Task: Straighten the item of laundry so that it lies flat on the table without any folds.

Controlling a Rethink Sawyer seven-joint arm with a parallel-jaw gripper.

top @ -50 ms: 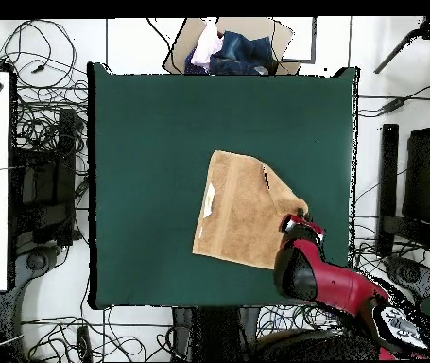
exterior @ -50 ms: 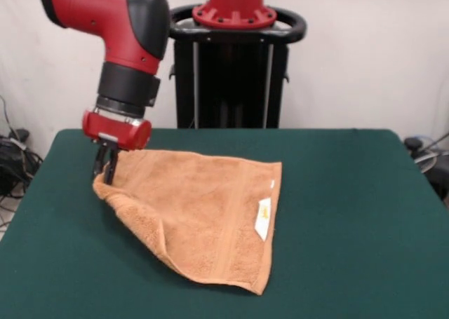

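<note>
Gripper (exterior @ -50 ms: 105, 170) pinches towel (exterior @ -50 ms: 203, 214) corner on table (exterior @ -50 ms: 351, 214); clothes box (top @ -50 ms: 232, 47) well apart.

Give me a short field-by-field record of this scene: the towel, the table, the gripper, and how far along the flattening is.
item: light orange-tan terry-cloth towel, white tag showing
surface: dark green felt-like table
gripper: black gripper on the red arm, at the towel's corner, shut on it
towel state: that corner lifted, one edge folded over, rest lying on the table
task status: not yet flat
</note>
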